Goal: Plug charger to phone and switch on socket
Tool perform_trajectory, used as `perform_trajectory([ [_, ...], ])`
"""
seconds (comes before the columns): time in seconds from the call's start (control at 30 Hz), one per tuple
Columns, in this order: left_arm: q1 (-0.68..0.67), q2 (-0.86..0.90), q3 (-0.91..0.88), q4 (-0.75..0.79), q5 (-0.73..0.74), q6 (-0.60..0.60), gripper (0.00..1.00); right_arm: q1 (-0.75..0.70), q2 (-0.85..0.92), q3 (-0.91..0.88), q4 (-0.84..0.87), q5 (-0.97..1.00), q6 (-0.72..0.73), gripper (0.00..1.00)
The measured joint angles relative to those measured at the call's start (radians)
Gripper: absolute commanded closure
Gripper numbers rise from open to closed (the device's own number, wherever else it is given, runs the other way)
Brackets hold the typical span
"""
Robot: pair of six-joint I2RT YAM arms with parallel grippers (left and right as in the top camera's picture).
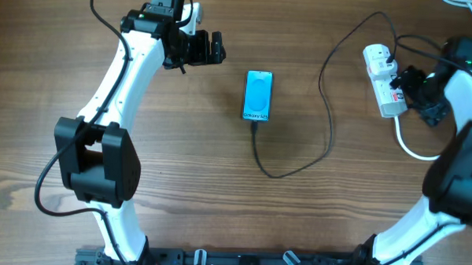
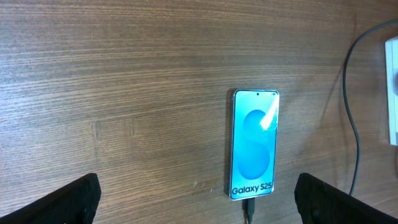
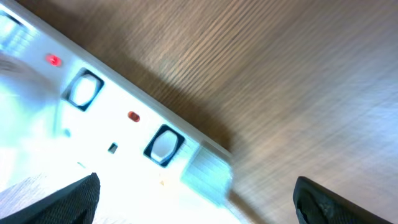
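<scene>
The phone (image 1: 258, 95) lies flat mid-table with its cyan screen up, the "Galaxy S25" text at its near end; it also shows in the left wrist view (image 2: 254, 144). The charger's black cable (image 1: 325, 112) runs from the socket to the phone, and its connector tip (image 2: 249, 208) sits in the phone's near end. The white socket (image 1: 381, 90) lies at the right; in the right wrist view (image 3: 118, 134) two red lights and two switches show. My left gripper (image 1: 210, 47) is open and empty, left of the phone. My right gripper (image 1: 414, 90) is open, at the socket's near end.
The socket's thick white cord (image 1: 409, 145) curves off its near end toward the right arm. More white cable lies at the table's far right corner (image 1: 461, 10). A black rail (image 1: 255, 263) runs along the front edge.
</scene>
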Motion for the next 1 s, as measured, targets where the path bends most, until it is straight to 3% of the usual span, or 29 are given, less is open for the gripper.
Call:
perform_trajectory([
  [0.27,0.0,0.0,0.0,-0.008,0.0,0.0,0.0,0.031,-0.476,0.0,-0.283,0.048,0.045,0.04],
  [0.3,0.0,0.0,0.0,-0.012,0.0,0.0,0.0,0.059,-0.524,-0.001,-0.308,0.057,0.049,0.0],
  [0.6,0.0,0.0,0.0,-0.015,-0.003,0.0,0.0,0.448,-1.041,-0.006,-0.37,0.11,0.056,0.0],
  [0.73,0.0,0.0,0.0,-0.016,-0.003,0.0,0.0,0.509,-1.253,-0.086,-0.388,0.117,0.057,0.0],
  [1.0,0.0,0.0,0.0,-0.015,-0.004,0.0,0.0,0.509,-1.326,-0.128,-0.5,0.112,0.06,0.0],
])
